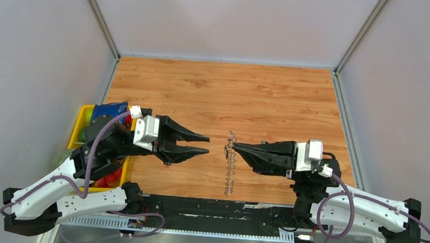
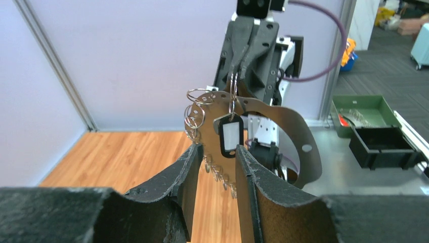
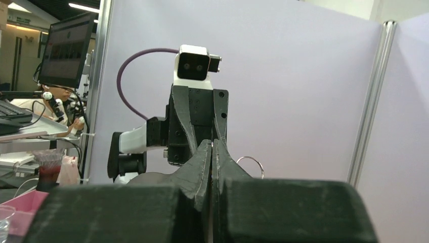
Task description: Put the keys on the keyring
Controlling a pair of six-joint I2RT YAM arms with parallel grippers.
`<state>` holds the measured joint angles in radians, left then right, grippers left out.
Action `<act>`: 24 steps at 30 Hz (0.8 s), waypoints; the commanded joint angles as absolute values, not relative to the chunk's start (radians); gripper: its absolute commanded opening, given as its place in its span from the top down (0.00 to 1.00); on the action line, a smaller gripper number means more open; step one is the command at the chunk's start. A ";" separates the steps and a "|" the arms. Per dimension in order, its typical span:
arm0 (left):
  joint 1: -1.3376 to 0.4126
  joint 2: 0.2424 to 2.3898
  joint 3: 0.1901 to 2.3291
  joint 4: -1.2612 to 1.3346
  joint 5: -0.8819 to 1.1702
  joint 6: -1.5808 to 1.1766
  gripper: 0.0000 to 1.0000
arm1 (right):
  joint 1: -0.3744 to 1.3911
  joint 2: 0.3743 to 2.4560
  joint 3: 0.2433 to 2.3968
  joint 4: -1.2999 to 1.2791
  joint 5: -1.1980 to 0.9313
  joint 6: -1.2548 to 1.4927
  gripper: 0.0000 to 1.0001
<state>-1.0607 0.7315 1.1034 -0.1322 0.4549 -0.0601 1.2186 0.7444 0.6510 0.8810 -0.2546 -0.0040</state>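
Note:
My right gripper [image 1: 235, 147] is shut on the keyring [image 1: 231, 167], which hangs edge-on above the table's middle. In the left wrist view the keyring [image 2: 296, 129] is a broad grey-brown hoop with small silver rings [image 2: 195, 114] along its rim. The right gripper [image 2: 237, 76] pinches its top. One key [image 2: 230, 135], a small black oblong head with a pale face, dangles there in front of the hoop. My left gripper [image 1: 208, 145] faces it from the left, open. Its fingertips [image 2: 195, 154] stand just short of the key with nothing between them. In the right wrist view the jaws [image 3: 212, 144] are pressed together.
A yellow bin [image 1: 80, 125] of coloured items sits at the table's left edge under the left arm, with a blue object [image 1: 109, 109] on it. Grey walls close in three sides. Off the table, the left wrist view shows a green tray [image 2: 361, 109] and a black box [image 2: 382, 148].

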 commanded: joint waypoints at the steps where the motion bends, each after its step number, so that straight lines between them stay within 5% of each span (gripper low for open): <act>1: -1.066 0.719 1.097 0.032 0.427 -0.111 0.59 | 1.229 0.769 0.649 1.083 -0.268 -0.041 1.00; 24: -1.066 0.808 1.119 0.221 0.585 -0.246 0.62 | 1.291 0.927 0.725 1.271 -0.290 -0.124 1.00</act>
<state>-1.0611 0.8143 1.0985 0.1600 0.5396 -0.2092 1.2793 0.9161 0.6758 1.1683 -0.2890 -0.0856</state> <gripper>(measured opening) 0.391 0.005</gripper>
